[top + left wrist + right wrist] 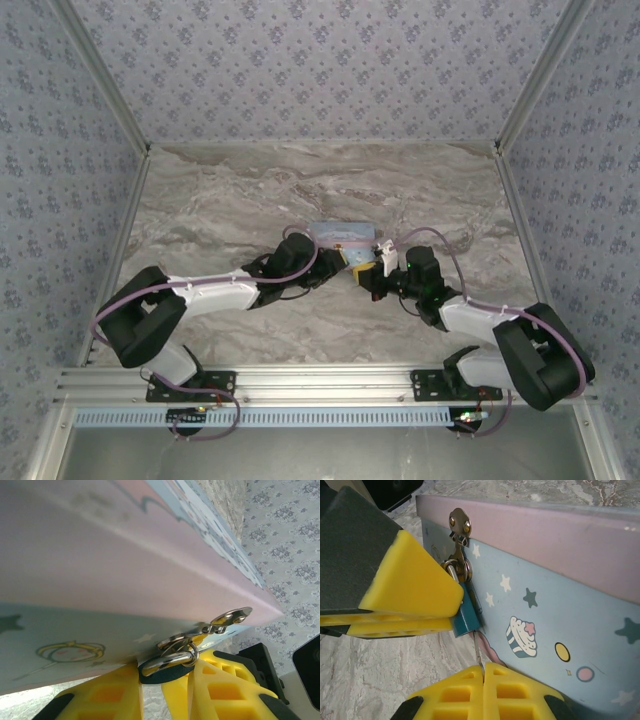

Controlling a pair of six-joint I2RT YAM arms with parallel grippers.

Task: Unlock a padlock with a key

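Right wrist view: the right gripper [483, 672] has its yellow fingers pressed together on the key [478, 651], a thin sliver pointing up into the base of the padlock [466, 619].
Padlock: hangs by its shackle [170, 660] from the hasp [459, 525] on the near wall of the tin [560, 605], mid-table [220, 200].
Left gripper [165, 676]: clamped on the padlock body from the left, likely to brace it against the key's push and twist.
Step in hand: key looks at or just inside the keyhole; the turn is not yet made.
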